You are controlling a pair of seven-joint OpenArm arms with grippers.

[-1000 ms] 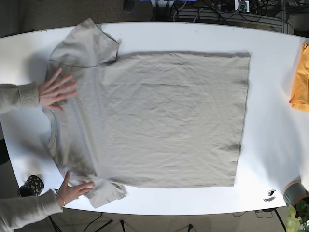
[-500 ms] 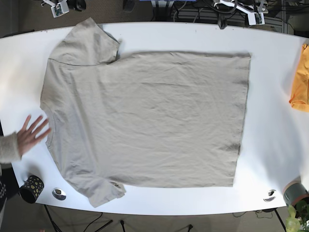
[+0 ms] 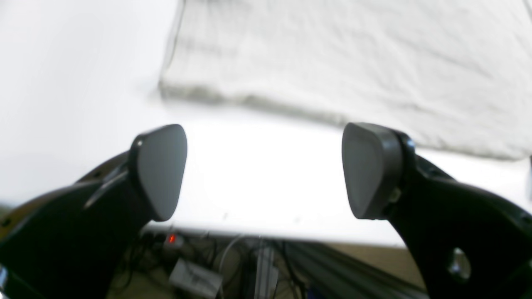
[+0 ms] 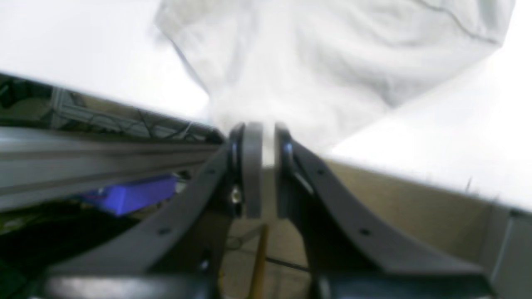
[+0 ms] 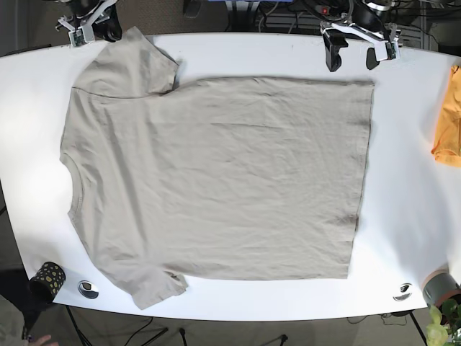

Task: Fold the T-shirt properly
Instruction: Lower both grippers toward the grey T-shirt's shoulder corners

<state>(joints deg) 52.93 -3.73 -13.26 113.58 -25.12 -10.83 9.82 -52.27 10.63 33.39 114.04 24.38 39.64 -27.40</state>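
T-shirt (image 5: 216, 173) flat — left hand (image 5: 353, 56) agape

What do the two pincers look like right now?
The left pincer has black curved arms ending in rounded, dark grey teardrop pads. The right pincer is the same black build, blurred, with flat grey fingers.

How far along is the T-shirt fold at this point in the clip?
Done: the T-shirt lies spread flat on the table, both sleeves out; no fold is made. In hand: both arms sit at the far edge. The left gripper is open above the hem corner; the right gripper is shut near the sleeve, and it pinches no cloth. Left: every fold.
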